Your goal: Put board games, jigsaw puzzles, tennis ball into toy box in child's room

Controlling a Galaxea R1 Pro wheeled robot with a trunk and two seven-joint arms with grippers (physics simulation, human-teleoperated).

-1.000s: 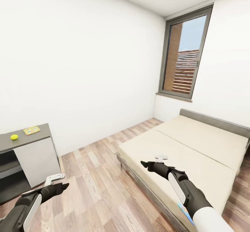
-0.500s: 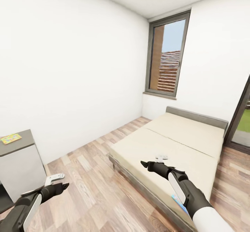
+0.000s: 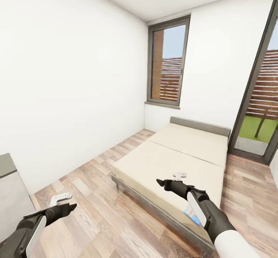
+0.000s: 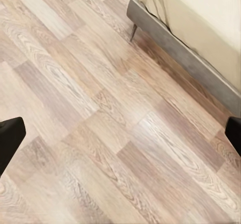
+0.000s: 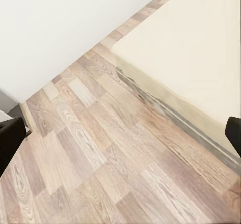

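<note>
Your right end effector (image 3: 178, 175) hovers open and empty over the bed (image 3: 173, 161). A blue board game (image 3: 190, 213) lies just behind it, beside your right forearm. The left end effector (image 3: 61, 198) is open and farther off.

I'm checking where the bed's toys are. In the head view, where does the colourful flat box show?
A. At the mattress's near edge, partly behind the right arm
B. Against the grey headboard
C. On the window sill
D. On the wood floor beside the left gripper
A: the colourful flat box lies at the bed's near edge, partly hidden by the right arm.
</note>
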